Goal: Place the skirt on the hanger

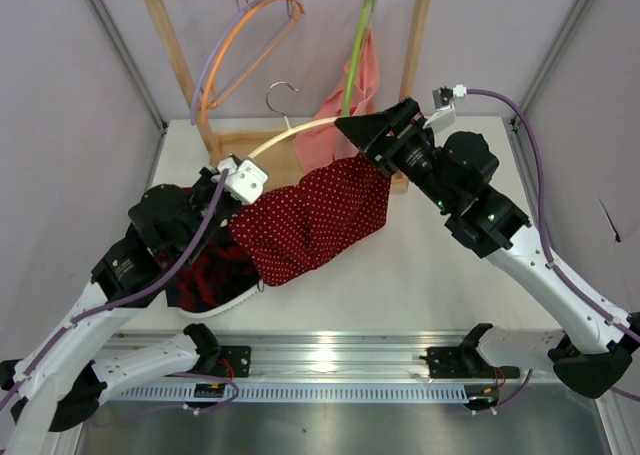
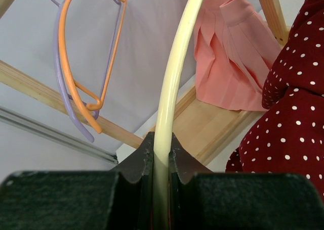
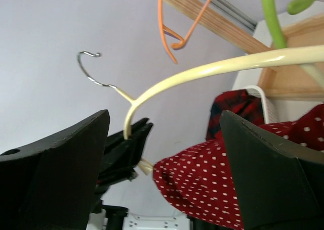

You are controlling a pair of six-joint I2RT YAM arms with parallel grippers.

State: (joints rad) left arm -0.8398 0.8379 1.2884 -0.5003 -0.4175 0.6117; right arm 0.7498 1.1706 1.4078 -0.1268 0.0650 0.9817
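Top external view has the skirt (image 1: pixel 320 220) slung between the two grippers under the hanger (image 1: pixel 295 129), lower edge above the table (image 1: pixel 440 275). The left gripper (image 1: pixel 245 165) is clamped on the hanger's left end; the right gripper (image 1: pixel 368 135) sits at the skirt's upper corner, fingers spread wide, gripping nothing. A plaid garment (image 1: pixel 205 275) lies under the left arm. Close behind, a wooden rack (image 1: pixel 170 45) carries an orange hanger (image 2: pixel 61 38), lilac hanger (image 2: pixel 76 124), lime-green hanger (image 1: pixel 353 65) and salmon-pink cloth (image 2: pixel 228 63). Open tabletop lies right; pale walls enclose it

pink cloth (image 2: pixel 228 58) and lime-green hanger (image 3: pixel 269 12) hang on wooden rack (image 1: pixel 171 45).
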